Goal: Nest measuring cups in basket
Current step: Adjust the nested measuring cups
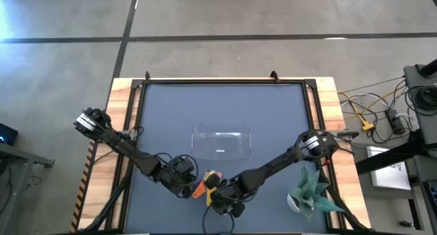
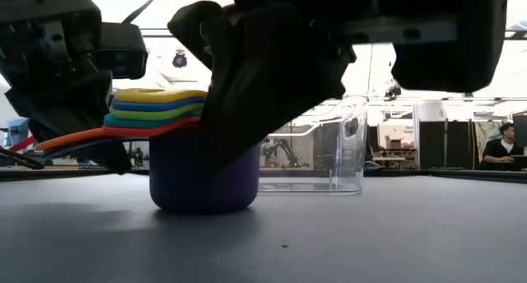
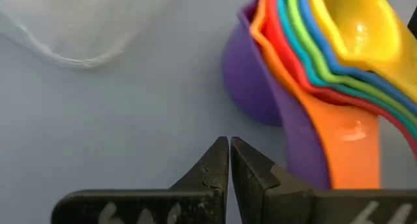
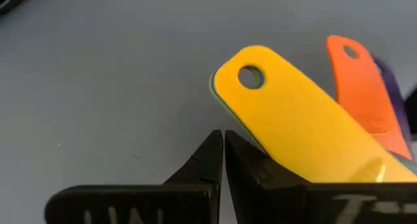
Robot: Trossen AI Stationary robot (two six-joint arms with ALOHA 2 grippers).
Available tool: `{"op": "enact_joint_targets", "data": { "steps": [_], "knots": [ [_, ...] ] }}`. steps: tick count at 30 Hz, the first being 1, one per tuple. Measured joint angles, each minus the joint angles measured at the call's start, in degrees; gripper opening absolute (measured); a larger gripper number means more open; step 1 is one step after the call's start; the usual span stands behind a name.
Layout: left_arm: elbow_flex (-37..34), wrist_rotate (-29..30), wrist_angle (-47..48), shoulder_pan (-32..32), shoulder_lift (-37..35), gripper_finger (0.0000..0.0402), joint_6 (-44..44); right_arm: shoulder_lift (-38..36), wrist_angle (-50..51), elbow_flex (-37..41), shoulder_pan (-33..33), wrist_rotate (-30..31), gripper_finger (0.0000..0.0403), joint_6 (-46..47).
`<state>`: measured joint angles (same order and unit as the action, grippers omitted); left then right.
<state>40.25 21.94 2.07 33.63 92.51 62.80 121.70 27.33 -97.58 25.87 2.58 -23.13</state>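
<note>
In the low view the right gripper [image 2: 272, 77] hides part of the measuring cups [image 2: 165, 110]. Behind it, the basket [image 2: 350, 143] shows only partly.

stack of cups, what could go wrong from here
1. The nested measuring cups stand on the table outside the basket, so the stack may come apart if carried there.
2. The right gripper is shut beside the yellow handle, not on it; a lift now would likely come up empty or tip the stack.
3. The left gripper, also shut, sits close by the purple cup, and both arms crowd one spot, so they could bump.
</note>
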Motion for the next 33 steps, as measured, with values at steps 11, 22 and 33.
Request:
{"op": "enact_joint_targets", "data": {
  "steps": [11, 22, 33],
  "knots": [
    [3.4, -0.5, -1.3, 0.0, 1.2, 0.0, -4.4, 0.4, -0.3, -2.2, -1.8, 0.4, 0.0008, 0.3],
    [3.4, -1.5, -2.7, 0.0, 1.1, 0.0, -4.7, 1.8, -1.0, -2.2, -3.7, 2.5, 0.0008, 1.4],
    [3.4, -2.0, -2.5, 0.0, 1.1, 0.0, -4.8, 1.8, -1.6, -2.4, -3.6, 5.1, 0.0008, 1.5]
  ]
}}
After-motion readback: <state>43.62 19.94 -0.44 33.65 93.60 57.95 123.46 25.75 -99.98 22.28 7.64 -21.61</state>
